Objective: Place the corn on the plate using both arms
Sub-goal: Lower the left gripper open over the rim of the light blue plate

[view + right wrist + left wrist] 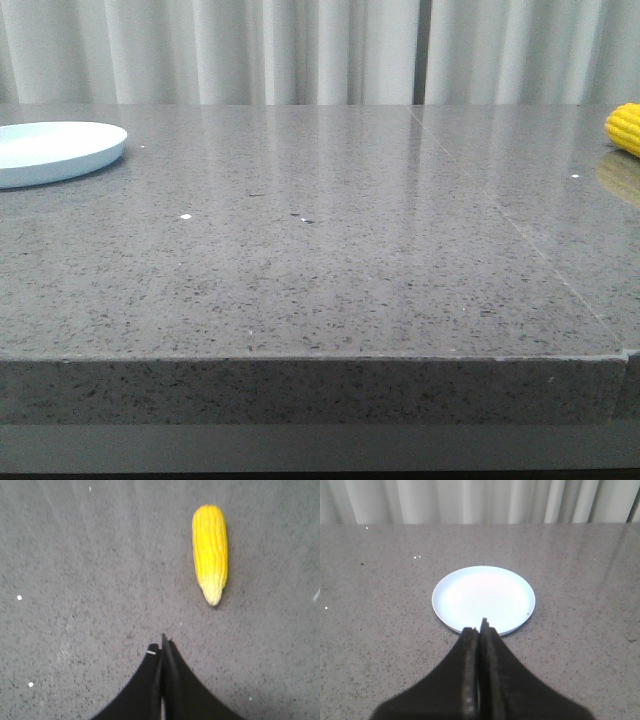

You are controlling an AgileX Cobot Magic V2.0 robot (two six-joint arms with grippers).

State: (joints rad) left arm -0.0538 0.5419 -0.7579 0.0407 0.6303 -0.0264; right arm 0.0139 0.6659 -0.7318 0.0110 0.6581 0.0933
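The pale blue-white plate [50, 150] lies at the table's far left, bare; the left wrist view shows the plate [483, 598] whole. My left gripper [480, 627] hovers high above the table, well away from the plate, its black fingers pressed together and holding nothing. At the far right edge of the front view only the end of the yellow corn [625, 128] shows. In the right wrist view the corn [210, 550] lies flat on the stone, its paler tip toward my right gripper [162, 645], which is shut, empty and well apart from it. Neither arm shows in the front view.
The grey speckled stone table [320, 260] has a front edge close to the camera and a seam [540, 250] running across its right part. White curtains [320, 50] hang behind the far edge. A few small white specks [185, 216] dot the surface.
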